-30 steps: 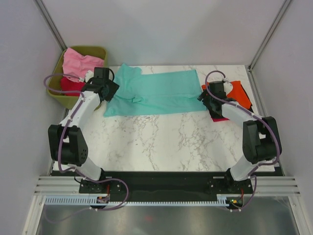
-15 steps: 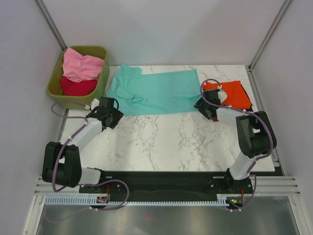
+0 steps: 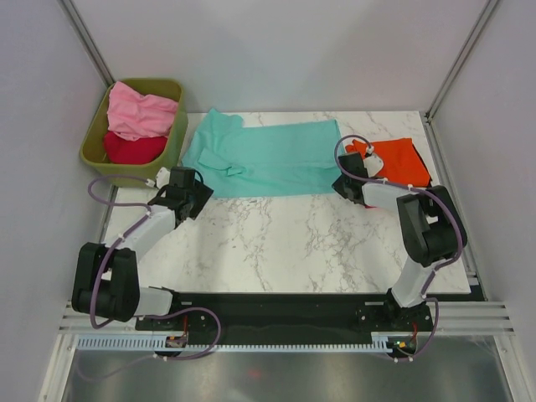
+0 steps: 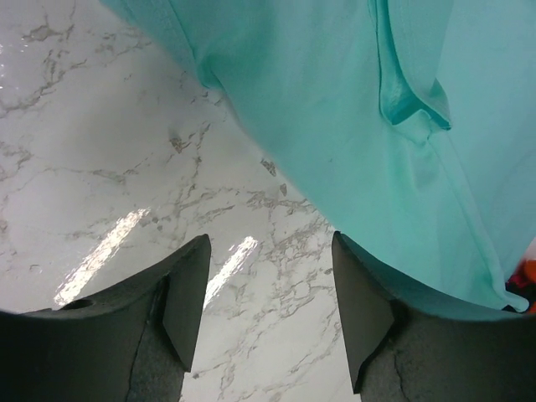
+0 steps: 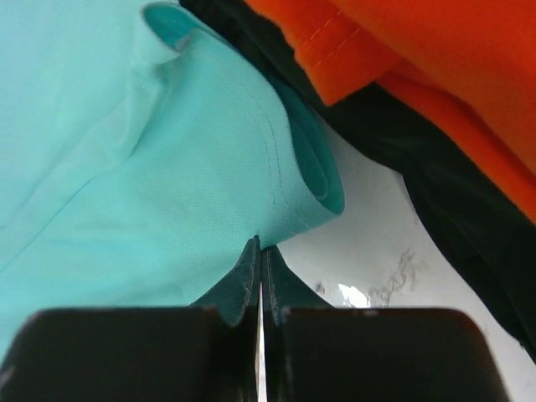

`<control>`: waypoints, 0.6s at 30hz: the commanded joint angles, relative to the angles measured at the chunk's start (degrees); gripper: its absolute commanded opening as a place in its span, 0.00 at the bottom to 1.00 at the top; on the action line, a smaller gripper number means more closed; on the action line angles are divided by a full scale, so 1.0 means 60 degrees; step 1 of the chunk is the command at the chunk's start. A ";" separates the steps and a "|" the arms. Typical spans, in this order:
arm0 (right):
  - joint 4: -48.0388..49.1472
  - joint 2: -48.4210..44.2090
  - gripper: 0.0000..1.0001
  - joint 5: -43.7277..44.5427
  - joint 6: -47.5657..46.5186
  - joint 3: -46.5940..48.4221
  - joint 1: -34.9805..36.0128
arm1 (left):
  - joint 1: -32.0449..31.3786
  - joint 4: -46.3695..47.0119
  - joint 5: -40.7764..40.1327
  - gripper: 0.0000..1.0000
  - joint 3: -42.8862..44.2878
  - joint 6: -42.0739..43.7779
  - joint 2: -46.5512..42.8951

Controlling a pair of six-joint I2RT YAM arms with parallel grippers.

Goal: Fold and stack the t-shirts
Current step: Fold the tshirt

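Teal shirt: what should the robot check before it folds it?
1. Right claw shut at the teal shirt's near right corner: ok.
2. Cloth really pinched in that claw: cannot tell; the tips meet right at the hem.
3. Left claw gripping the shirt's left side: not ok; it is open over the bare table, beside the hem.
4. Shirt spread out on the table: ok.
5. Orange shirt and black shirt out of the right claw: ok; they lie close by, not caught.
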 commanded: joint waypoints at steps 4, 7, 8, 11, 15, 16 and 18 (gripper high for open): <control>-0.0154 -0.1543 0.00 0.0198 0.0083 -0.0756 0.0211 | 0.0003 0.1362 0.0006 0.69 -0.0421 -0.0127 0.0237; -0.0154 -0.1763 0.00 0.0007 0.0069 -0.0962 0.0211 | 0.0003 0.1743 0.0166 0.67 -0.0422 -0.0127 0.0501; -0.0154 -0.1779 0.00 -0.0051 0.0054 -0.0992 0.0211 | 0.0003 0.1918 0.0240 0.67 -0.0378 -0.0112 0.0720; -0.0154 -0.1779 0.00 -0.0110 0.0010 -0.1007 0.0211 | 0.0003 0.2095 0.0226 0.66 -0.0247 -0.0171 0.1130; -0.0154 -0.1720 0.00 -0.0168 -0.0005 -0.1007 0.0211 | 0.0003 0.2213 -0.0081 0.66 0.0032 -0.0229 0.1628; -0.0140 -0.1706 0.00 -0.0169 -0.0019 -0.0992 0.0211 | 0.0003 0.2198 -0.0082 0.66 0.0076 -0.0258 0.1732; -0.0140 -0.1691 0.00 -0.0198 -0.0019 -0.0992 0.0211 | 0.0003 0.2198 -0.0212 0.66 0.0251 -0.0390 0.2125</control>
